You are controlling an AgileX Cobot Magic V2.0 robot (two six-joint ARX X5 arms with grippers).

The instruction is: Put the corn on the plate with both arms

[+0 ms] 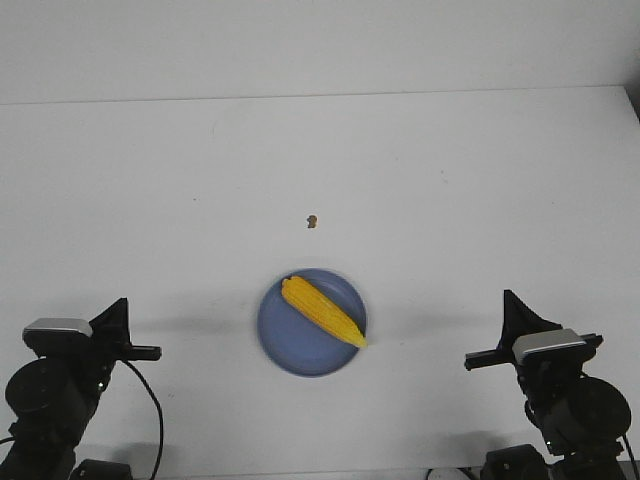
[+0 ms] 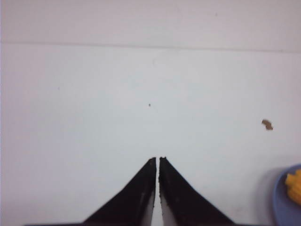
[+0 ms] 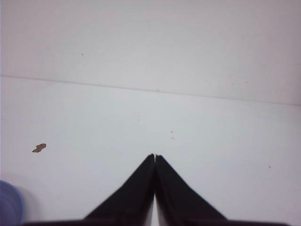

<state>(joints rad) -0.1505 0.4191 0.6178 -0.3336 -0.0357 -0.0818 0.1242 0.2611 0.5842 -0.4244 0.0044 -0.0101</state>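
The yellow corn lies diagonally on the periwinkle-blue plate near the table's front middle, its pointed end toward the right. My left gripper sits at the front left, well apart from the plate, shut and empty. My right gripper sits at the front right, also apart from the plate, shut and empty. A slice of the plate with a bit of corn shows in the left wrist view. The plate's edge shows in the right wrist view.
A tiny brown speck lies on the white table behind the plate; it also shows in the left wrist view and right wrist view. The table's far edge meets a pale wall.
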